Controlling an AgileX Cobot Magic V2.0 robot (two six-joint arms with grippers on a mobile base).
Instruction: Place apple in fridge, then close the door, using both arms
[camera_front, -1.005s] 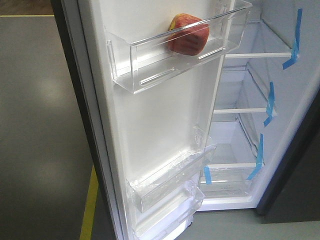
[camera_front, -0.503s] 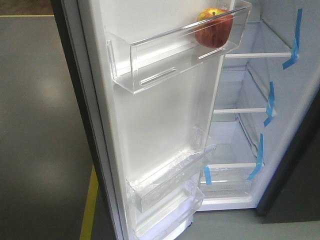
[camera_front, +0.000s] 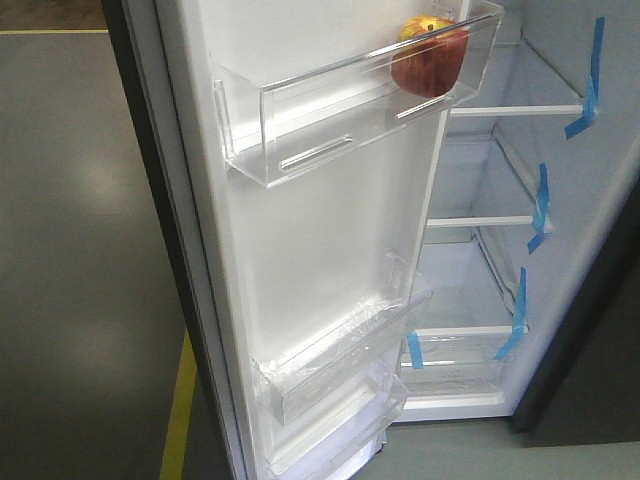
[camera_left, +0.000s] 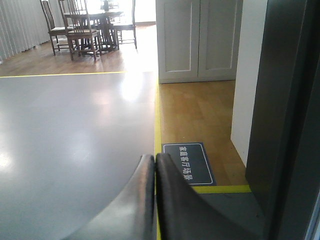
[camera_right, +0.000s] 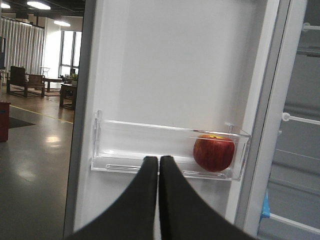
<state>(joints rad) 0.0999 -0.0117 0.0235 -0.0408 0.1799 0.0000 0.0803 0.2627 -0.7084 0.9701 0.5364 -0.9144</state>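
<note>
Apple (camera_front: 430, 57) sits in top door bin (camera_front: 300, 125), left fingers (camera_left: 142, 200) and right fingers (camera_right: 172, 200) both clenched empty; door (camera_front: 320, 250) wide open, closing not yet done.

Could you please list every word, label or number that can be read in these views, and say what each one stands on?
"家庭客厅场景", as best I can make it out: small white characters on the dark blue floor sign, left wrist view.
No text shows on the fridge, door, apple or blue tape.
</note>
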